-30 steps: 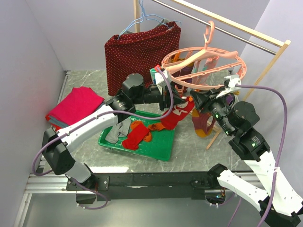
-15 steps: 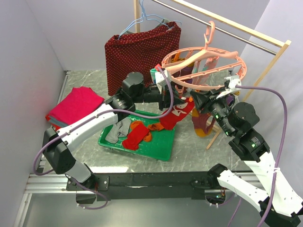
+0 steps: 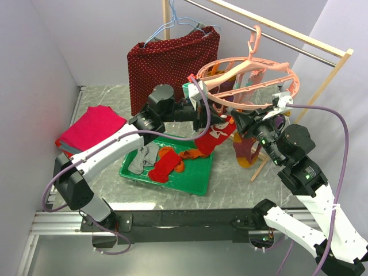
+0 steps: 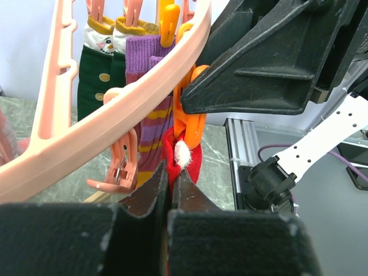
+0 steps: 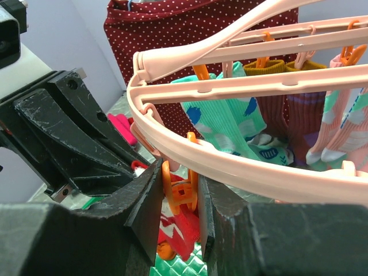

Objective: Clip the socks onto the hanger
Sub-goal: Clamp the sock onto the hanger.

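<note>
The salmon-pink hanger [image 3: 294, 80] hangs by its hook from the rail. My left gripper [image 3: 202, 118] [image 4: 171, 169] is shut on the cuff of a red sock with white marks [image 3: 215, 138] [image 4: 192, 164], holding it just under an orange clip peg [image 4: 192, 123]. My right gripper [image 3: 237, 122] [image 5: 180, 184] is shut on that orange clip peg [image 5: 183, 192], one finger on each side, below the ring. The rest of the red sock [image 5: 184, 227] dangles toward the tray. Several socks hang clipped: dark green dotted [image 4: 95, 75], purple-orange striped [image 4: 146, 86].
A green tray [image 3: 198, 184] holds a grey sock [image 3: 138, 161], a red one [image 3: 164, 167] and an orange one [image 3: 175, 155]. A dark-red dotted cloth [image 3: 169, 63] hangs at the back. A pink folded stack [image 3: 92, 129] lies at left. The wooden rack post [image 3: 330, 75] stands at right.
My left gripper has lifted the red sock's cuff a little, up toward the orange clip peg. The right gripper has stayed in place on the peg.
</note>
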